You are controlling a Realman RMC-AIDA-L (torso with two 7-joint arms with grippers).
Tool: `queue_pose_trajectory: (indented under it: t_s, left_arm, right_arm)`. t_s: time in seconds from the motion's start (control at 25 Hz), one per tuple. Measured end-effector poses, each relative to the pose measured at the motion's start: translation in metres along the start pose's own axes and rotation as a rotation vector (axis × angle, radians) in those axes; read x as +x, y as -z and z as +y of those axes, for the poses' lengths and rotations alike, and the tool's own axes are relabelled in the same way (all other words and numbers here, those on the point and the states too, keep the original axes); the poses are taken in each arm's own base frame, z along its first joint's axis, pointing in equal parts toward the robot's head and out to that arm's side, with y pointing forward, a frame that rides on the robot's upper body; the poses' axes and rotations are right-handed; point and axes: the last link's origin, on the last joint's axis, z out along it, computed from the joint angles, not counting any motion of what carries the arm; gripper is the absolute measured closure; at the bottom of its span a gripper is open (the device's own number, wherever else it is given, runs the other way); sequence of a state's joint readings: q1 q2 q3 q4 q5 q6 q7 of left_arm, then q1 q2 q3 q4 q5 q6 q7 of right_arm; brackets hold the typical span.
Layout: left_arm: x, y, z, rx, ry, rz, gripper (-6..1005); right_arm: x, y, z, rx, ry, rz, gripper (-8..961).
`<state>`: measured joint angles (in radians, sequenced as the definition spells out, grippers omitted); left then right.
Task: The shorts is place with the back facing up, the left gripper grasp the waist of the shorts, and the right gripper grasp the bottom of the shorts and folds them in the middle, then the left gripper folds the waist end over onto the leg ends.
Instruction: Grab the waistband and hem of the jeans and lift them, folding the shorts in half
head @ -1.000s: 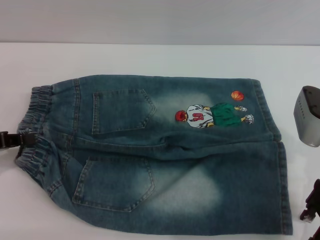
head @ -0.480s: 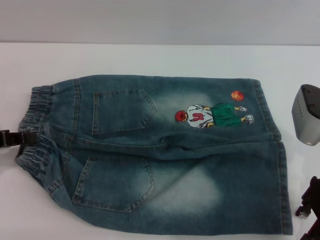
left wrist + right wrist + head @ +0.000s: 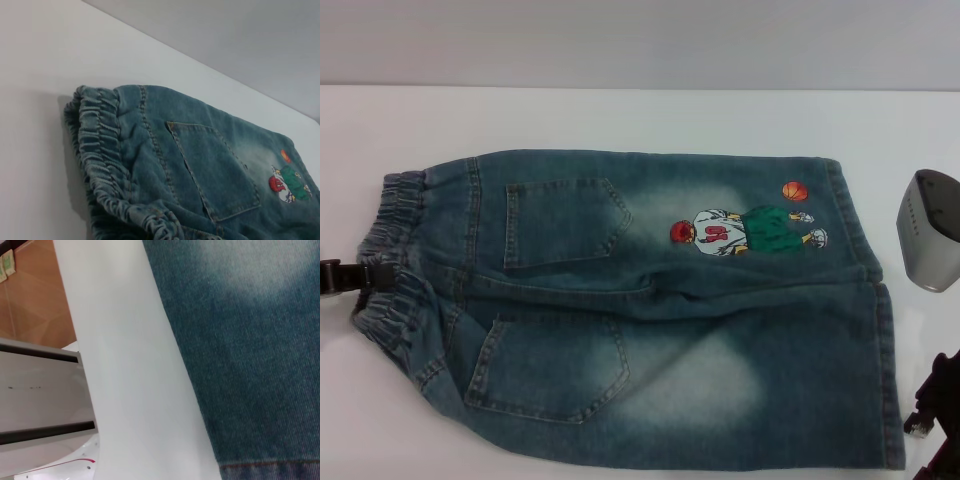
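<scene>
Shorts (image 3: 640, 300) of faded blue-green denim lie flat, back pockets up, across the middle of a white worktop (image 3: 620, 115), their long axis running from the worktop's left side to its right. Starting at the jaws: the left gripper (image 3: 365, 276), black and low at the worktop's left edge, meets the ruffled elastic waist (image 3: 392, 265) about midway along the band; its tips are at or in the gathered cloth, and I cannot tell whether they have pinched it or are merely touching. The right gripper (image 3: 930, 405) shows only as a dark, toothed shape at the worktop's near right corner, just beside the nearer of the two leg hems (image 3: 890, 370) and apart from the cloth; whether its jaws are spread or pressed together cannot be told. So the waist lies toward the left arm and the hems toward the right, each arm nearest its own end, which is what the lengthwise fold appears to depend on. The head view alone shows both ends, the two patch pockets and the embroidered basketball player (image 3: 745, 230) on the far leg. The left wrist view shows the waist's ruffles (image 3: 100, 150) close up, but no fingers. The right wrist view shows the stitched hem (image 3: 270, 470) near the worktop's edge and a brown floor (image 3: 30, 295) beyond.
</scene>
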<state>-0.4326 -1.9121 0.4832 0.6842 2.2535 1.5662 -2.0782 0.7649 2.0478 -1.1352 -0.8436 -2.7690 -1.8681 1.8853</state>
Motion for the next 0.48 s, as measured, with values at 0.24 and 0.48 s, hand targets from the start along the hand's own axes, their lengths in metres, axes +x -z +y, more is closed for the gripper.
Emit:
queue_pose_trajectory:
  t_s: [0.24,0.48]
  left_arm:
    - [0.0003,-0.0005,0.0001,0.001,-0.003,0.0,965]
    - [0.0005,-0.0007,-0.0001,0.002,-0.006,0.001,965]
  right_arm:
    - [-0.0013,0.0003,-0.0002,0.004,0.004,-0.005,248]
    - [-0.0043,0.0016,-0.001,0.011,0.012,-0.015,248]
